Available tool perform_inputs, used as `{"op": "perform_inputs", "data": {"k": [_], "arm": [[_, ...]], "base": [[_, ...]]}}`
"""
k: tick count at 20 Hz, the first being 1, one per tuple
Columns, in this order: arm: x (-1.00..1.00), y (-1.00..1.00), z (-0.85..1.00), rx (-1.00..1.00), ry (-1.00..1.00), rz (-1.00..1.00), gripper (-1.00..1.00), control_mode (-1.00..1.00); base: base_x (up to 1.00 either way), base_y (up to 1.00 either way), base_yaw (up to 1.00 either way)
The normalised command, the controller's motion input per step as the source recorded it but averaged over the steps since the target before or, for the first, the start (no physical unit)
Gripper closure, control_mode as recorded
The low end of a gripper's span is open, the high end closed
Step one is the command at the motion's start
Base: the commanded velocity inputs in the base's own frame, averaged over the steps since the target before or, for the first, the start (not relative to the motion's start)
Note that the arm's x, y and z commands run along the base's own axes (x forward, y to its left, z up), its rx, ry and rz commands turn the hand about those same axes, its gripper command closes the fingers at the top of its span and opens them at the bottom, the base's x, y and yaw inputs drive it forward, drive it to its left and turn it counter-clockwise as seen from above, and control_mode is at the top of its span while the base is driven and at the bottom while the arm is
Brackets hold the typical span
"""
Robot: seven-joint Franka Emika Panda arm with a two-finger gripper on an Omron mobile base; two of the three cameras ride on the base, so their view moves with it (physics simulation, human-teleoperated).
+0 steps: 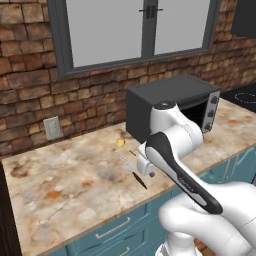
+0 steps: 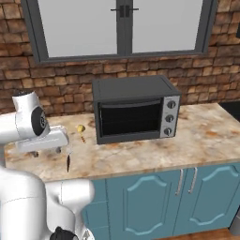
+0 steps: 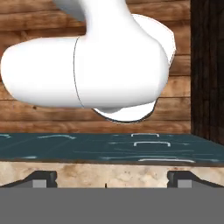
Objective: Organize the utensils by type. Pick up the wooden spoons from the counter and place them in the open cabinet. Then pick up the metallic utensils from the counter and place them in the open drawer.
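Your arm (image 1: 200,210) wears glossy white rounded shells; a black band runs along one link; dark round joint cap (image 2: 39,121).

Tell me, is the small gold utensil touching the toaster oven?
Apart. In the right base view the gold utensil lies on the counter left of the toaster oven, with a strip of bare stone between them; the left base view shows the same gap.

Two small metallic utensils are lying on the worktop (image 1: 60,180): one gold spoon-like piece (image 1: 120,142) and one slim piece with a silver head and dark handle (image 1: 134,172), toward the front edge. One dark toaster oven (image 2: 133,108) is sitting toward the back edge. One wall outlet (image 1: 52,128) and one window (image 2: 119,26) are showing above.
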Motion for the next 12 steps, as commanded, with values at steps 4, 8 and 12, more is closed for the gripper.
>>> {"op": "perform_inputs", "data": {"k": [4, 8, 12], "arm": [[0.88, -0.01, -0.48, 0.08, 0.0, 0.0, -1.0, -1.0], [0.66, 0.0, -0.6, 0.01, 0.0, 0.0, -1.0, -1.0], [0.44, 0.0, -0.7, 0.0, 0.0, 0.0, -1.0, -1.0]], "base": [[0.0, 0.0, 0.0], [0.0, 0.0, 0.0], [0.0, 0.0, 0.0]]}}
